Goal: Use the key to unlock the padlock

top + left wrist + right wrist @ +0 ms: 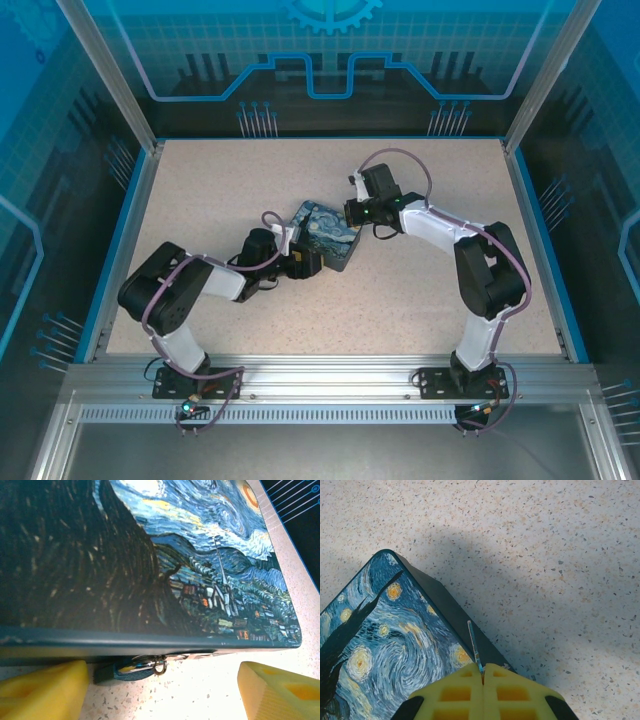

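- You have the tin (325, 238) near the table's (200, 190) middle, turned cornerwise to its edges.
- The padlock (127, 671) lies against the tin's near side, between the left gripper's (162, 682) spread fingers and close to one of them.
- Above the tin's far-right edge, the right gripper (482, 672) pinches the key (474, 645).

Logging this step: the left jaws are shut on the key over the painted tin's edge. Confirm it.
Wrong side: it is the right jaws that are shut on the key over the painted tin's edge, as the right wrist view shows. The rest stands.
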